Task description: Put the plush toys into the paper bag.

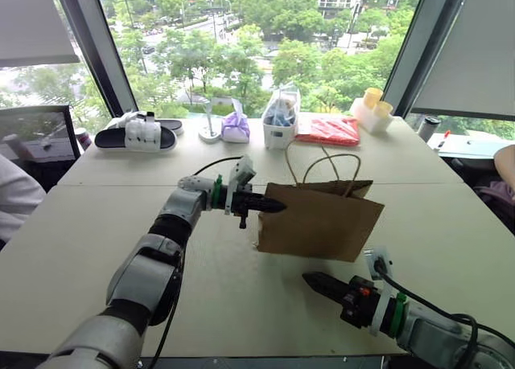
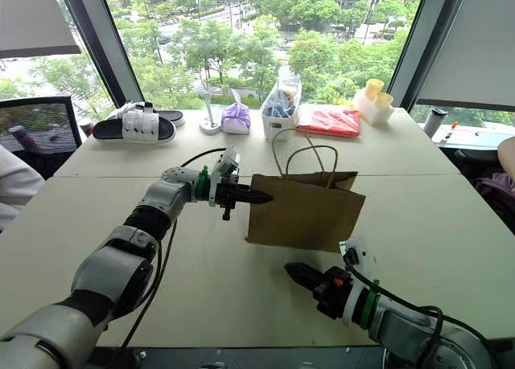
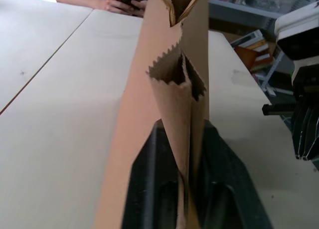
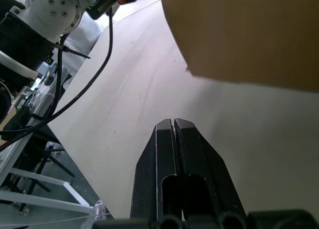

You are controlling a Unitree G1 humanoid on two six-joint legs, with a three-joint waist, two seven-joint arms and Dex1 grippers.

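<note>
The left gripper (image 1: 278, 206) reaches level toward the paper bag (image 1: 322, 222), its fingers (image 3: 149, 189) slightly parted astride the bag's folded side edge, so the grip looks loose. If they part further, the thin, light bag could sag, tip or slide on the surface (image 1: 96, 248). Ahead and to the right of that gripper the bag stands nearly flat, mouth barely open; plush toys pushed in could catch on the rim. The toys' whereabouts cannot be told. The right gripper (image 2: 291, 270), nearer than the bag, is closed and empty.
</note>
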